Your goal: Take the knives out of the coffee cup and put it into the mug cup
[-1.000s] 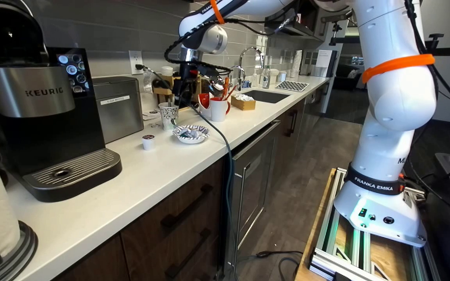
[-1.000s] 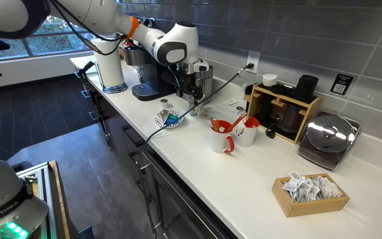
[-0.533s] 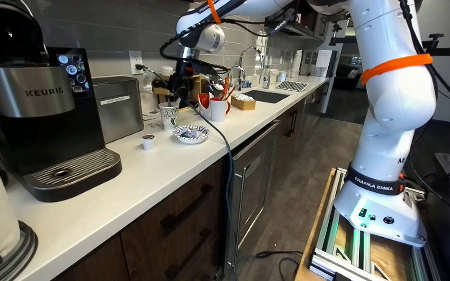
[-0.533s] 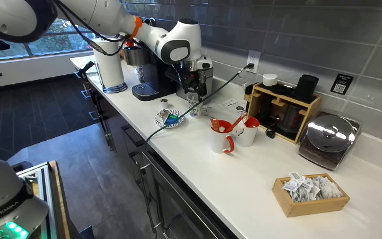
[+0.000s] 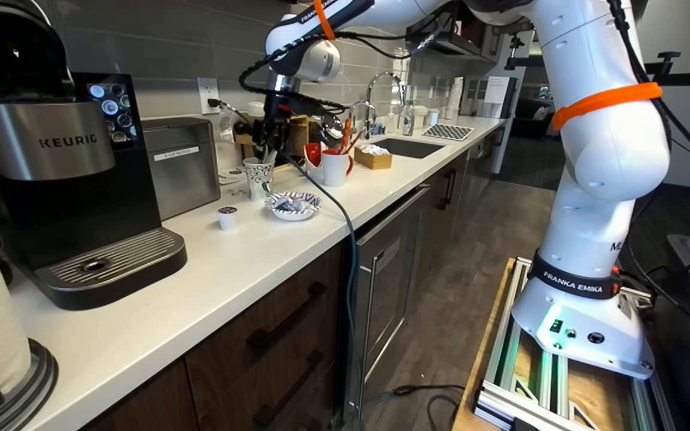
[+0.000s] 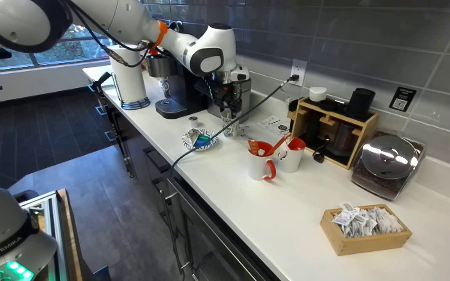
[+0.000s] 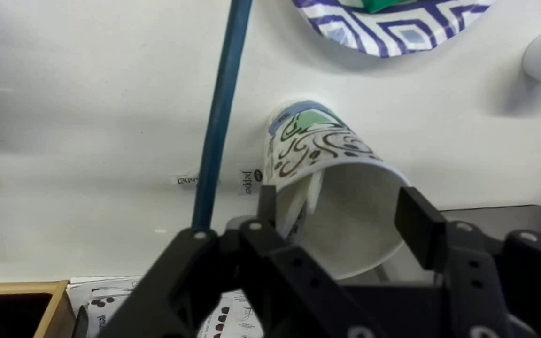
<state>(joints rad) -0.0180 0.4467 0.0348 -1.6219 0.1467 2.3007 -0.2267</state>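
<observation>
Where the gripper [image 7: 338, 211] hangs over the patterned paper coffee cup [image 7: 317, 141], its fingers [image 7: 416, 225] stand wide apart, one toward each side of the rim; I cannot tell whether either touches it. The white plastic knives [image 7: 297, 206] lean inside the cup, close to one finger in the wrist view. A teal cable [image 7: 224, 94] slants between this cup and the red-lined white mug [image 6: 257, 169], which stands on the counter [image 6: 287, 218] holding red sticks [image 6: 279, 144]. Near the cup sits a patterned paper bowl [image 7: 411, 42] with packets [image 6: 202, 139].
</observation>
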